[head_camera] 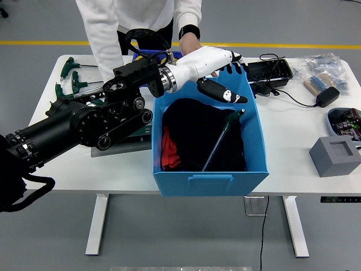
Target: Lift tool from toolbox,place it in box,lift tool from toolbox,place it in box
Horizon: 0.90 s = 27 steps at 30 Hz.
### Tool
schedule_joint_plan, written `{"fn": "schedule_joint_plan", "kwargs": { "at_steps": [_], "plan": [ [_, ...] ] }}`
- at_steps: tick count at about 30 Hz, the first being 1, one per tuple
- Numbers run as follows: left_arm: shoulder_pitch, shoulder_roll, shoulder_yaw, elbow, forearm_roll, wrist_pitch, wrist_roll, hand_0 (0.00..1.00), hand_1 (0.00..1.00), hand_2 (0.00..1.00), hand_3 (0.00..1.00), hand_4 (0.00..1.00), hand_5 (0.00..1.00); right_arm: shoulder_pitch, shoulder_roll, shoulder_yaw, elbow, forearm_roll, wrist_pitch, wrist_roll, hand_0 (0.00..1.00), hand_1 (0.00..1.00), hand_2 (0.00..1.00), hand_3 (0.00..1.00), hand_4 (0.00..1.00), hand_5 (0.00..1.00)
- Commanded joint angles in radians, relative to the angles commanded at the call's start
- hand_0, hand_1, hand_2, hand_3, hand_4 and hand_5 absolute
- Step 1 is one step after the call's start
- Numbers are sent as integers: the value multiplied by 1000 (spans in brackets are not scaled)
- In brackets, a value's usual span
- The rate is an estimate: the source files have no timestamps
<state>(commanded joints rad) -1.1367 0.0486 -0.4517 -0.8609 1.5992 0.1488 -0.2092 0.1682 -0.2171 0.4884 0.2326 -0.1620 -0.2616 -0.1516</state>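
Note:
A green-handled T wrench point(219, 141) lies loose in the blue box point(211, 179), leaning with its handle up near the right wall, on dark cloth point(192, 127). My left hand point(234, 78) hovers over the box's far end, black fingers spread, holding nothing. The toolbox point(140, 133) is mostly hidden under my left forearm, left of the box. A person stands at the far side; one hand point(190, 43) reaches to the box's far rim, mostly hidden behind my hand. My right arm is out of view.
More green T wrenches point(69, 79) lie at the table's far left. A black tray point(274, 70), a power adapter point(327, 96), bags of parts point(324, 63) and a grey block point(335, 156) sit on the right. A red item point(169, 152) lies in the box.

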Motion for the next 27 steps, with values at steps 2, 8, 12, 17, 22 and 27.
{"fn": "schedule_joint_plan", "kwargs": {
  "at_steps": [2, 8, 12, 17, 22, 27],
  "plan": [
    [5, 7, -18, -6, 11, 19, -2, 586, 620, 725, 774, 974, 622, 0, 0, -3, 0, 8, -1, 4, 631, 604, 673, 551, 772, 669],
    [36, 29, -73, -31, 78, 32, 10, 617, 645, 748, 775, 975, 614, -4, 2, -11, 0, 28, -6, 13, 631, 603, 671, 551, 770, 668],
    [82, 61, -131, -72, 141, 13, 42, 578, 616, 702, 740, 976, 621, -9, 5, -16, 0, 42, -7, 17, 631, 604, 671, 548, 770, 670],
    [154, 114, -210, -119, 204, -13, 80, 491, 541, 639, 716, 972, 623, -17, 9, -22, 0, 60, -9, 22, 631, 601, 670, 548, 770, 672],
    [231, 167, -297, -174, 220, -8, 115, 429, 454, 550, 700, 963, 623, -23, 14, -22, 0, 65, -10, 22, 630, 602, 669, 550, 770, 671],
    [281, 233, -342, -232, 265, -26, 134, 429, 454, 550, 700, 963, 623, -28, 19, -24, 0, 72, -12, 23, 630, 602, 669, 550, 770, 671]
  ]
}}
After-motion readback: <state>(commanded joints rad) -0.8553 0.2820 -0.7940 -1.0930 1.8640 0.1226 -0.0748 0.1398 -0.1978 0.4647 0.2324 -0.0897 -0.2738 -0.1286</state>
